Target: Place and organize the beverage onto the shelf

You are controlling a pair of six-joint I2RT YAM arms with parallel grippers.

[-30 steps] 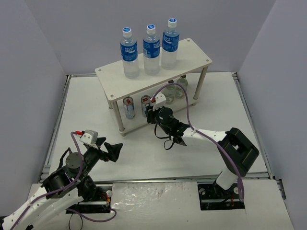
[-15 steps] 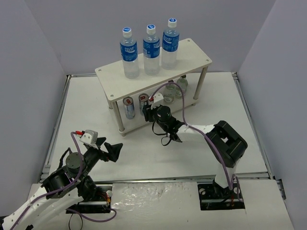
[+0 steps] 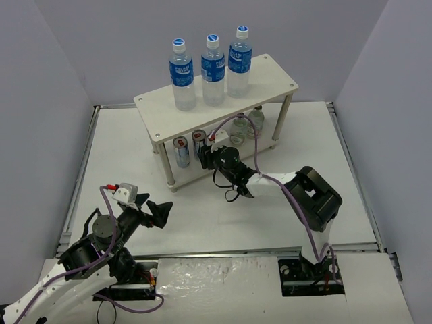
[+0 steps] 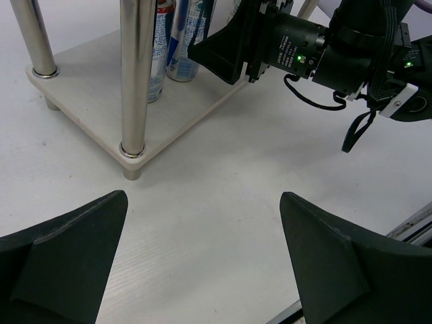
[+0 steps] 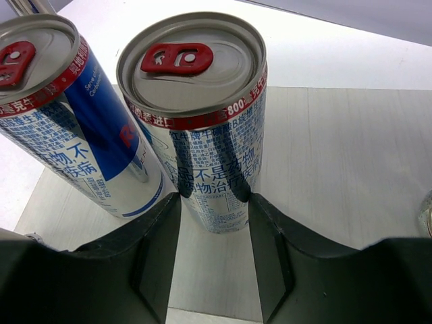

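Observation:
The shelf (image 3: 272, 79) of pale wood carries three tall blue-labelled bottles (image 3: 213, 69) on its top board. On the lower board (image 5: 351, 162) a silver red-topped can (image 5: 202, 128) stands upright, and my right gripper (image 5: 214, 196) is part open against its lower body. A second can (image 5: 61, 121) stands just left of it, close alongside. From above, the right gripper (image 3: 206, 156) reaches under the top board to the two cans (image 3: 181, 150). Small clear bottles (image 3: 255, 121) sit further right on that tier. My left gripper (image 4: 204, 197) hangs open and holds nothing above the table, short of the shelf's corner leg (image 4: 135, 74).
Thin metal legs stand at the shelf's corners, one (image 3: 169, 172) just left of the cans. The right arm's purple cable (image 3: 260, 145) loops in front of the lower tier. White table (image 3: 202, 209) lies between the shelf and the arm bases, with grey walls around.
The right arm has stretched further toward the shelf, pushing the can left and deeper onto the lower board beside the other can. The left arm has not moved.

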